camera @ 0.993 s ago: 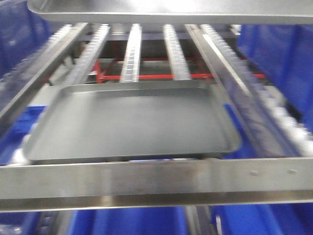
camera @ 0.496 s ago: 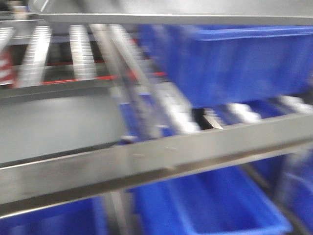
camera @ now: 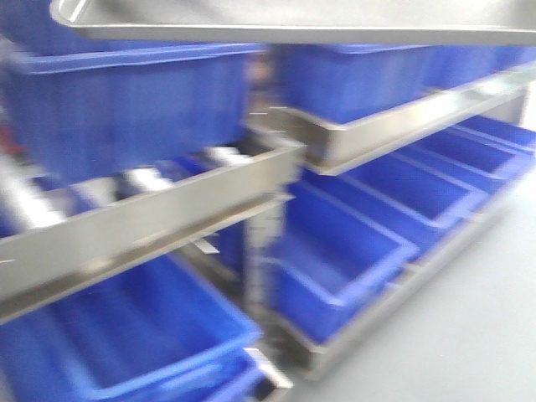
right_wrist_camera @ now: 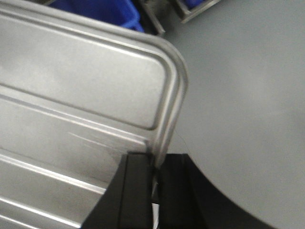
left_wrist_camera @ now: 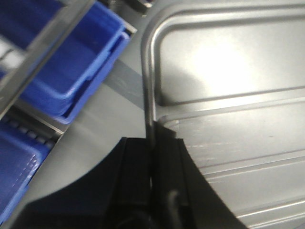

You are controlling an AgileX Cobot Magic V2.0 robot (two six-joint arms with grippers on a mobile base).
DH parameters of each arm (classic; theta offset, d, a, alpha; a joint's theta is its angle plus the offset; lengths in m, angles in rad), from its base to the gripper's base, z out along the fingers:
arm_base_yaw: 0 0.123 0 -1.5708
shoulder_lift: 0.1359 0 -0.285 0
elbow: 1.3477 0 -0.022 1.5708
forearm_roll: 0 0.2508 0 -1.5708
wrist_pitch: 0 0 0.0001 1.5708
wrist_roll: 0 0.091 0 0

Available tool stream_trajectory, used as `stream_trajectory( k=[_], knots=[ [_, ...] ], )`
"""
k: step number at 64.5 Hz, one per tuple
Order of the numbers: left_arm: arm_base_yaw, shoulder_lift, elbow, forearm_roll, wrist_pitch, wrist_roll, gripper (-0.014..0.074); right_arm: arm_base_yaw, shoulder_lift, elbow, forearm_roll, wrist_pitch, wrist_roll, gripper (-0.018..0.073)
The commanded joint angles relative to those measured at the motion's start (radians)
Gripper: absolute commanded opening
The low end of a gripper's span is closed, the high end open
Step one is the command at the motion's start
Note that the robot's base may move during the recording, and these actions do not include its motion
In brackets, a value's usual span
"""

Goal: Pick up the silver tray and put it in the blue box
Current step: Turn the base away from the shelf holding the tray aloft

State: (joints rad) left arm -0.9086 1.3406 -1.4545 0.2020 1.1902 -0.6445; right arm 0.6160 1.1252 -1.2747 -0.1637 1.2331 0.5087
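Front view, blurred: the tray spans the top edge, held in the air above a steel rack whose slanted shelves carry blue boxes. Open-topped boxes sit on the lowest level at left and centre. To the right lies bare grey floor, the widest free room.

Left wrist view: the left gripper has its black jaws closed on the tray's thin raised rim, just below a rounded corner. Left of that rim are floor and box edges, well apart from the tray.

Right wrist view: the right gripper has its jaws pinching the opposite rim below another rounded corner, with open floor to its right.

The tray is shiny metal, faintly scratched, with pressed ridge lines across its base. The boxes are bright plastic with thick rims.
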Motion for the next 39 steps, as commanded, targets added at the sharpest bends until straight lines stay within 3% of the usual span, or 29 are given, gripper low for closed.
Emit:
stream_trajectory(
  k=[1,39],
  knots=[
    [-0.009,-0.029,-0.029,0.055,-0.002,0.028,-0.0104,-0.005,-0.019,-0.03,-0.068,-0.012,-0.026,0.0058],
    [-0.009,-0.029,-0.029,0.055,-0.002,0.028,-0.0104,-0.005,-0.019,-0.03,-0.068,-0.012,-0.026,0.0058]
  ],
)
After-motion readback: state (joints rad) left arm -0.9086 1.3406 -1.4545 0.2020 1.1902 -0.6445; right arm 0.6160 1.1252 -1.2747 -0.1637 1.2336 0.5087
